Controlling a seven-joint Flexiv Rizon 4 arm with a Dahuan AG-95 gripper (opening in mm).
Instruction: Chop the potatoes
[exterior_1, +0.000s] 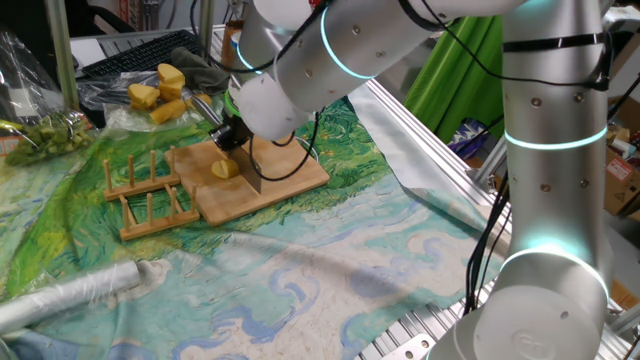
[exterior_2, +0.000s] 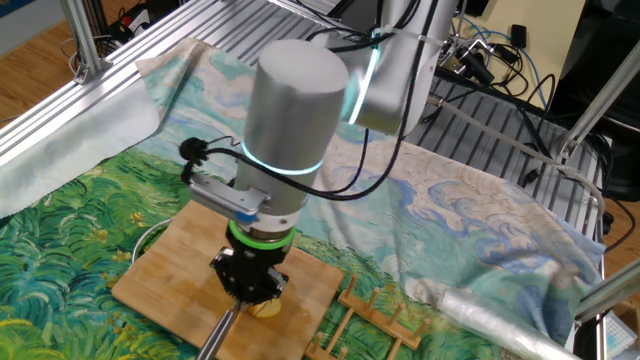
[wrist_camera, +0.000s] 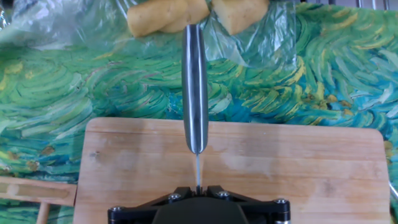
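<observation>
Arm: single silver-grey jointed arm with glowing cyan rings at the joints. In one fixed view its upright column fills the right edge of the frame, and the upper links cross the top toward centre-left. In the other fixed view a thick cylindrical link stands at centre frame, with a green ring just above the hand

Wrist: pitched steeply downward, slightly off vertical

Gripper (exterior_1: 234, 140): black, two-fingered, lower centre in the other fixed view (exterior_2: 250, 282). Its black body sits at bottom centre of the hand view (wrist_camera: 198, 194), jaws drawn together on a thin knife (wrist_camera: 195, 93) whose handle points to the top of the frame
</observation>
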